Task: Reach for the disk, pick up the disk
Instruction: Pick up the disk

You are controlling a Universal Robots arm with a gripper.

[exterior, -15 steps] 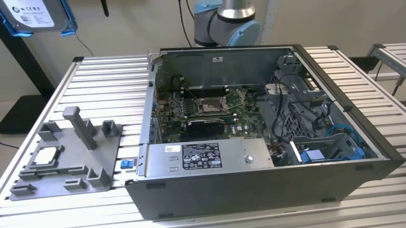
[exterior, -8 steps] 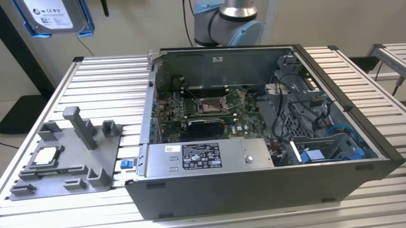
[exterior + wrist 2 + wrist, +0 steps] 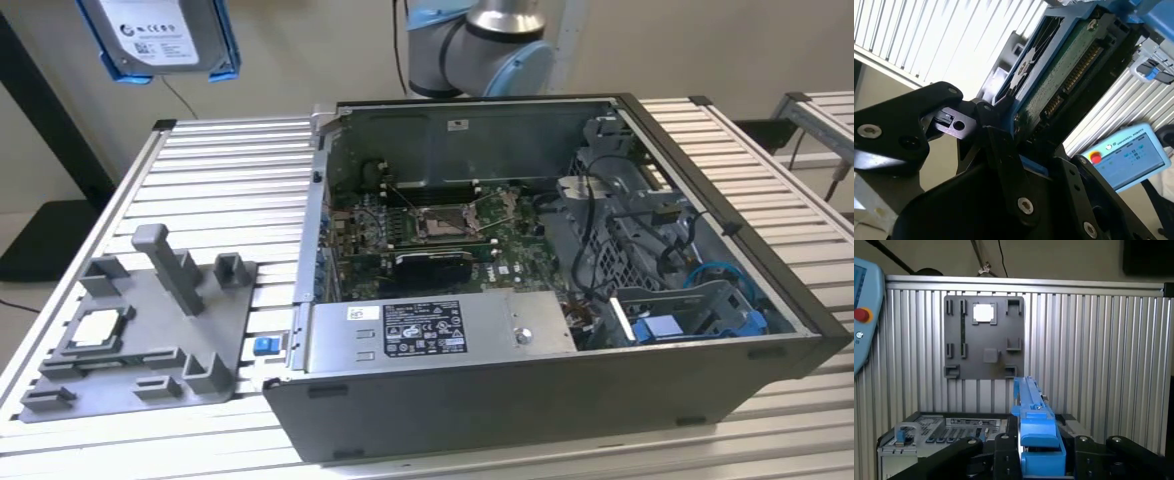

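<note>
The disk [image 3: 167, 35], a silver drive with a white label in a blue bracket, hangs high above the table's far corner on the exterior view's left. In the second wrist view I see its green circuit-board underside [image 3: 1064, 75] rising from my gripper [image 3: 1031, 152], whose black fingers [image 3: 1001, 145] clamp its lower edge. The first wrist view looks along the disk's blue bracket edge [image 3: 1029, 405], which stands between the fingers of my gripper [image 3: 1041, 445]. The gripper is shut on the disk.
An open computer case [image 3: 534, 400] lies on the slatted aluminium table [image 3: 227, 160]. A grey fixture plate [image 3: 147, 370] with a small square chip [image 3: 96, 328] sits on the exterior view's left. The arm's base [image 3: 474, 50] stands behind the case. A teach pendant [image 3: 1126, 155] hangs nearby.
</note>
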